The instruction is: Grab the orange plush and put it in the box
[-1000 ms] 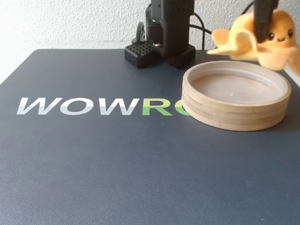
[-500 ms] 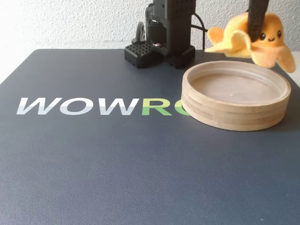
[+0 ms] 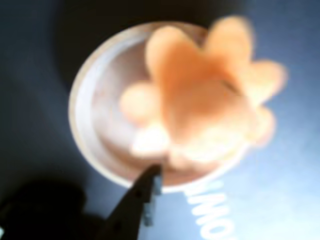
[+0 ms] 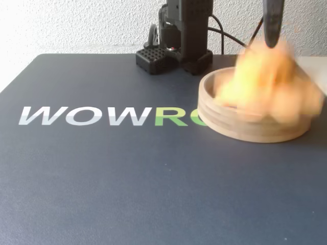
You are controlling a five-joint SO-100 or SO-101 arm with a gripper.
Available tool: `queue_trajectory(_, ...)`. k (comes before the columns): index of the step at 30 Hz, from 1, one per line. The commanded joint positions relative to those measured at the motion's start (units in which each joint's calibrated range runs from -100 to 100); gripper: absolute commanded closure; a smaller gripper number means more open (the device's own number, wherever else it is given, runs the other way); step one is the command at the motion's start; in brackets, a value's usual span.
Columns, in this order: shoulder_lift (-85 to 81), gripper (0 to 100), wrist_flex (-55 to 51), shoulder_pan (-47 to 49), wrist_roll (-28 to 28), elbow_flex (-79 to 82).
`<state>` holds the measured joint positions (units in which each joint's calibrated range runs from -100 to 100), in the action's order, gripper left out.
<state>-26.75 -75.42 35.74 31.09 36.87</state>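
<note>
— The orange plush [image 4: 265, 81], where's it got to? I can only make out a smear of colour from here.

— It's over the box [image 4: 250, 130], blurred in both views. In the wrist view the plush [image 3: 200, 105] fills the space just ahead of the jaws, tentacles splayed, with the box rim [image 3: 82, 100] partly showing behind it. Whether it's resting on the bottom or just above it, I can't tell.

— Start with the big stuff. What's it all sitting on?

— A dark mat [image 4: 102, 194] with white and green lettering, the arm's base [image 4: 185, 30] at the back. The round wooden box sits on the mat right below the jaws, and the plush sticks out past its rim, leaning a bit toward the right in the fixed view.

— And the gripper [image 3: 150, 192]?

— One dark fingertip pokes in at the bottom of the wrist view. The other I can't see, so whether it's clenched or released, I can't tell.

— What would make this go well?

— I'd say keep the plush centred over the bowl, let go low, then lift straight up so no tentacle snags.
</note>
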Motion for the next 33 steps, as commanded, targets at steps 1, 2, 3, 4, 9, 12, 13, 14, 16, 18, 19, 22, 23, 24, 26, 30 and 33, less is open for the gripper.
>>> queue_trajectory(1,-1.74,49,0.3,-0.51,0.2,-0.06)
queue_trajectory(2,-1.74,48,0.3,-0.51,0.2,-0.06)
queue_trajectory(3,-1.91,49,0.3,-0.51,0.2,-0.06)
queue_trajectory(4,-2.17,49,0.3,-0.51,0.2,-0.06)
queue_trajectory(9,-2.5,49,-1.53,-4.1,0.04,-0.96)
queue_trajectory(12,-2.5,49,-3.96,-11.12,-0.74,-1.05)
queue_trajectory(13,-2.5,49,-4.31,-13.07,-1.42,-1.05)
queue_trajectory(14,-2.5,49,-4.4,-14.78,-2.32,-1.05)
queue_trajectory(16,-2.5,50,-3.96,-19.49,-5.41,-1.05)
queue_trajectory(18,-2.5,57,-3.27,-22.4,-7.98,-1.14)
queue_trajectory(19,-2.5,61,-2.31,-23.67,-9.34,-1.14)
queue_trajectory(22,-2.5,79,1.69,-27.63,-14.33,-1.05)
queue_trajectory(23,-2.5,83,2.56,-28.31,-14.75,-1.05)
queue_trajectory(24,-2.5,86,3.26,-28.98,-14.85,-1.05)
queue_trajectory(26,-2.5,92,4.13,-30.32,-14.69,-0.96)
queue_trajectory(30,-1.66,99,4.3,-32.94,-11.91,-0.33)
queue_trajectory(33,-1.66,99,3.52,-33.46,-10.03,-0.06)
